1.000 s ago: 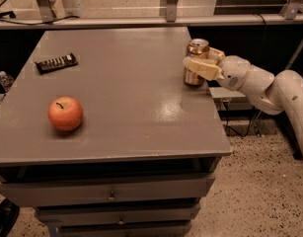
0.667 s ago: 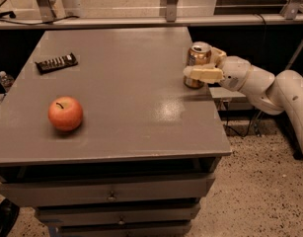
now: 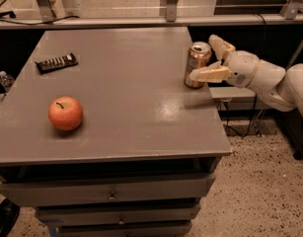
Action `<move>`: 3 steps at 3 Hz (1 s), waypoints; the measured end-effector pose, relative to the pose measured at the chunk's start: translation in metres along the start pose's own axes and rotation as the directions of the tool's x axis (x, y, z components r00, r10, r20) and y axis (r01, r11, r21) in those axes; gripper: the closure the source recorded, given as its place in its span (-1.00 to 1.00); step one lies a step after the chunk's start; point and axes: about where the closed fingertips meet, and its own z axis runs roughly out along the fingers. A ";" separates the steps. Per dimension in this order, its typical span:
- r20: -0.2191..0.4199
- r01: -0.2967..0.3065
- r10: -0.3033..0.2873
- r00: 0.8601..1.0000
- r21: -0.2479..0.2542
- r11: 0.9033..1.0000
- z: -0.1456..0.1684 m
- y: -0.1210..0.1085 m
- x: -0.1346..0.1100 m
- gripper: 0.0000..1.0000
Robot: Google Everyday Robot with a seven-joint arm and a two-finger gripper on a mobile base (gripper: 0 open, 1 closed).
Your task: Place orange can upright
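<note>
The can (image 3: 197, 65) stands upright on the grey table (image 3: 131, 98), close to the table's right edge and toward the far side, its silver top with the opening facing up and its copper-orange side catching the light. The gripper (image 3: 202, 57) is at the can, reaching in from the right past the table edge on a white arm (image 3: 269, 78). Its claw is spread wide and is not clamped on anything. One pale finger (image 3: 222, 46) angles up behind and to the right of the can's top, while the other finger (image 3: 210, 74) lies across the front of the can's lower right side, with its tip over the can's base. Whether that lower finger touches the can or only passes in front of it cannot be told. The can's shadow falls on the table toward the right edge. An apple (image 3: 65, 113), round and orange-red with its stem up, sits on the near left part of the table, well apart from the can. A dark flat bar (image 3: 56, 62) with pale marks lies at the far left, at a slant. Below the tabletop are drawers (image 3: 111, 194) with small knobs, and speckled floor (image 3: 259, 191) shows to the right of the table.
</note>
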 end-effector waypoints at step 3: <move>-0.028 0.312 -0.311 0.950 0.090 0.946 -0.043 0.044 -0.141 -1.00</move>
